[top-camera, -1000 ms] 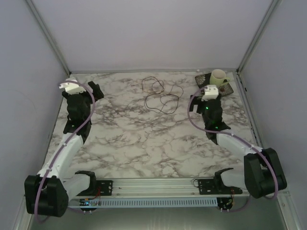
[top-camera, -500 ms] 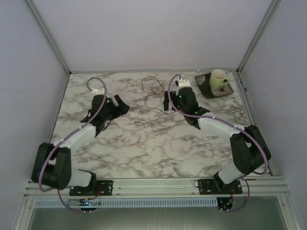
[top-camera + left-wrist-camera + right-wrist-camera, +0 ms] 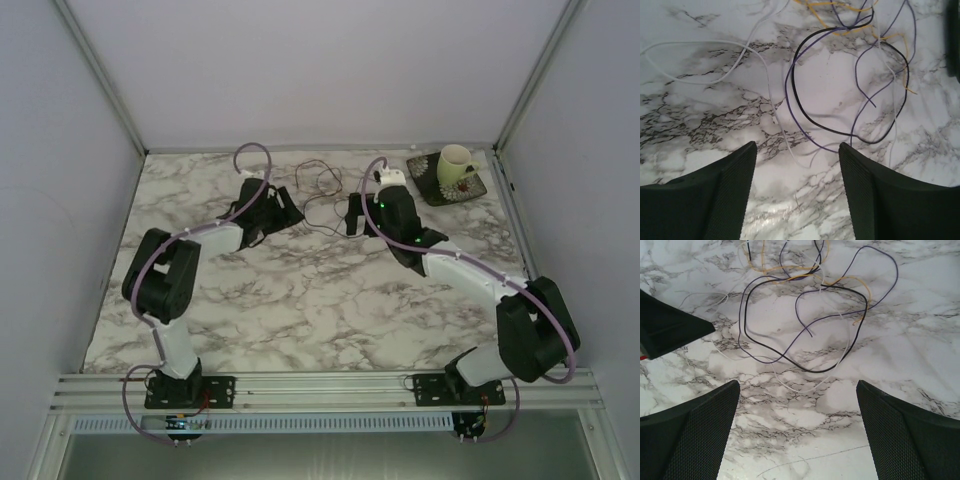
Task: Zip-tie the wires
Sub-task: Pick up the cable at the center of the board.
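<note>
Toward the top of both wrist views, the wires [image 3: 793, 80] are cropped.

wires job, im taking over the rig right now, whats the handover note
Left gripper: open, empty, facing the wires.
Right gripper: open, empty, on the tangle's other side.
Wires: loose tangle at the far middle of the marble table, ungripped.
Done: both arms at the tangle.
To do: gather, bundle, tie. No zip tie in view.
</note>
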{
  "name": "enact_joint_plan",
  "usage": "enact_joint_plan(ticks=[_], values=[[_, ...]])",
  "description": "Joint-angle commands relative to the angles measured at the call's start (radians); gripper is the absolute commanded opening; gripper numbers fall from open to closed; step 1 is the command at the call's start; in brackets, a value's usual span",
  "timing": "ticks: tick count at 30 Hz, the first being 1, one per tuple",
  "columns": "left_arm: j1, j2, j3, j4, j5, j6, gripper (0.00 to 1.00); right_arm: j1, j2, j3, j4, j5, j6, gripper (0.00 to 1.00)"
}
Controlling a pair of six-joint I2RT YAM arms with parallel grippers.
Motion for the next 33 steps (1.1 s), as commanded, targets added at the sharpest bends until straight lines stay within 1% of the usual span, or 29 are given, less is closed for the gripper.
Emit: enact_joint_plan(ticks=[1,3,4,9,14,15,21,27,30,33], values=[[-0.017,0.079,0.068,0.009,-0.01,-0.006,0.65,0.011,-0.064,-0.01,-0.025,0.037,0.012,0.99],[-0.023,0.102,0.087,-0.003,-0.019,-0.002,0.6,0.011,-0.079,-0.016,-0.032,0.051,0.008,0.99],[-0.026,0.11,0.092,-0.003,-0.019,-0.001,0.56,0.011,-0.084,-0.019,-0.033,0.053,0.004,0.99],[-0.031,0.122,0.106,-0.004,-0.007,0.013,0.27,0.011,-0.097,-0.023,-0.043,0.059,-0.004,0.99],[-0.031,0.081,0.12,-0.027,0.007,0.053,0.01,0.011,-0.102,-0.025,-0.044,0.059,-0.008,0.99],[-0.031,0.06,0.124,-0.036,0.009,0.062,0.0,0.012,-0.102,-0.024,-0.044,0.058,-0.009,0.99],[-0.031,-0.094,0.151,-0.14,0.039,0.129,0.0,0.026,-0.112,-0.008,-0.046,0.033,-0.009,0.99],[-0.031,-0.237,0.223,-0.316,0.09,0.215,0.0,0.039,-0.127,0.028,-0.043,-0.03,0.042,0.99],[-0.031,-0.288,0.273,-0.394,0.13,0.247,0.0,0.043,-0.156,0.04,-0.011,-0.07,0.073,0.99],[-0.033,-0.351,0.291,-0.423,0.161,0.244,0.0,0.043,-0.199,0.024,0.06,-0.112,0.088,0.99]])
